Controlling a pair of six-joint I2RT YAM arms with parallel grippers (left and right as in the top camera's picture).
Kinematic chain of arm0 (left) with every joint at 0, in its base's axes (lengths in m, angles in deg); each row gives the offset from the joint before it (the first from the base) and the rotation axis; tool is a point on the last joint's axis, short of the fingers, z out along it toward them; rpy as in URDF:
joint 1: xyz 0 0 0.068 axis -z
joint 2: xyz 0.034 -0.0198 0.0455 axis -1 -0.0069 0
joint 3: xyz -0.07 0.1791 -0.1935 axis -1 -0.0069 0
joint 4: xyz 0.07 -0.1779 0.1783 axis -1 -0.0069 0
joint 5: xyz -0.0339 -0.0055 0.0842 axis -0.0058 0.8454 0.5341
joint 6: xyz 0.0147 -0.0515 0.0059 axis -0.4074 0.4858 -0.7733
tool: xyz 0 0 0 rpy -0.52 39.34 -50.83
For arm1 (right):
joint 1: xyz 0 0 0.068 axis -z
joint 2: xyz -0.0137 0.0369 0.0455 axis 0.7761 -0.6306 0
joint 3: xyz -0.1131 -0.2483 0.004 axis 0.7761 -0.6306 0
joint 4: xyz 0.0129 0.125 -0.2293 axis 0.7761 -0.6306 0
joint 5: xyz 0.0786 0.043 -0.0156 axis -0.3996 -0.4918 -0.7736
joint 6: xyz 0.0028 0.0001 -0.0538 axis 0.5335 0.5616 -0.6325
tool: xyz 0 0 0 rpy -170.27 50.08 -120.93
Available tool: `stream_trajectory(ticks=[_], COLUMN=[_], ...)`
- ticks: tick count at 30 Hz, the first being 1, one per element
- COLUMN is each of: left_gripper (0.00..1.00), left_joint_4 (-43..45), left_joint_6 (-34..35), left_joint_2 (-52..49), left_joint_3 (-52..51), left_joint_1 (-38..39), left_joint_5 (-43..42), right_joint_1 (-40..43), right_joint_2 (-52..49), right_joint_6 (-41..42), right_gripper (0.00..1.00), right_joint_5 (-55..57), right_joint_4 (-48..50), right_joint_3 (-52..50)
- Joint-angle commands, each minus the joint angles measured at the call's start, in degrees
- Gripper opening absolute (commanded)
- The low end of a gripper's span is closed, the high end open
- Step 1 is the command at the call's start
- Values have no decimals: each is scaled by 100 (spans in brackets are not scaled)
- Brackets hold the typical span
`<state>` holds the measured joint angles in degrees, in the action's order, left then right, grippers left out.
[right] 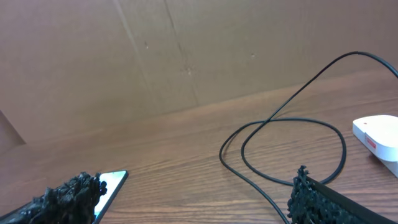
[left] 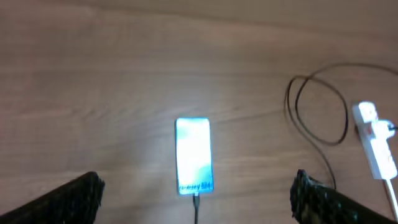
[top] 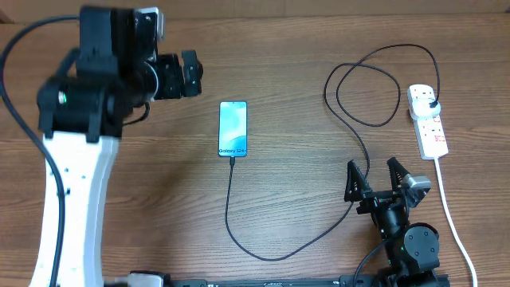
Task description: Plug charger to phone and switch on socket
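The phone (top: pixel 233 128) lies flat mid-table, screen lit, "Galaxy" text at its near short edge. The black charger cable (top: pixel 271 253) has its tip in the phone's near end, curves right, loops (top: pixel 366 88) and ends in a white plug seated in the white socket strip (top: pixel 428 119) at the right. My left gripper (top: pixel 188 76) is open and empty, raised left of the phone; its view shows the phone (left: pixel 193 156) and strip (left: pixel 375 140). My right gripper (top: pixel 374 177) is open and empty, near the front, left of the strip's cord; its view shows the phone's corner (right: pixel 111 186) and the cable (right: pixel 292 124).
The strip's thick white cord (top: pixel 450 215) runs toward the front right edge. A brown cardboard wall (right: pixel 186 50) stands behind the table in the right wrist view.
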<state>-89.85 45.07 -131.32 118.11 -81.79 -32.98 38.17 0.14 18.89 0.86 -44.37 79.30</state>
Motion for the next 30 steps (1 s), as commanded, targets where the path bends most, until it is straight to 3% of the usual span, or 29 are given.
stream_trajectory(ticks=[1,9,18,22,27,30], left_gripper=[100,99,100,100,100,100], left_joint_4=[802,2616,5049,6400,6857,7165], left_joint_6=[-289,-345,-1285,-1821,-2592,-2686], left_joint_2=[918,2671,4623,5941,7246,7731], left_joint_3=[-1257,-3919,-6627,-8225,-9501,-10118], left_joint_1=[-103,-461,-481,-481,-496,-590], left_joint_5=[76,70,57,57,55,52], right_joint_1=[22,22,22,22,22,22], right_joint_2=[57,57,57,57,57,57], right_joint_6=[-22,-22,-22,-22,-22,-22], right_gripper=[100,100,100,100,100,100], right_joint_5=[-13,-13,-13,-11,-13,-13], right_joint_4=[20,20,20,20,20,20], right_joint_3=[-61,-61,-61,-61,-61,-61])
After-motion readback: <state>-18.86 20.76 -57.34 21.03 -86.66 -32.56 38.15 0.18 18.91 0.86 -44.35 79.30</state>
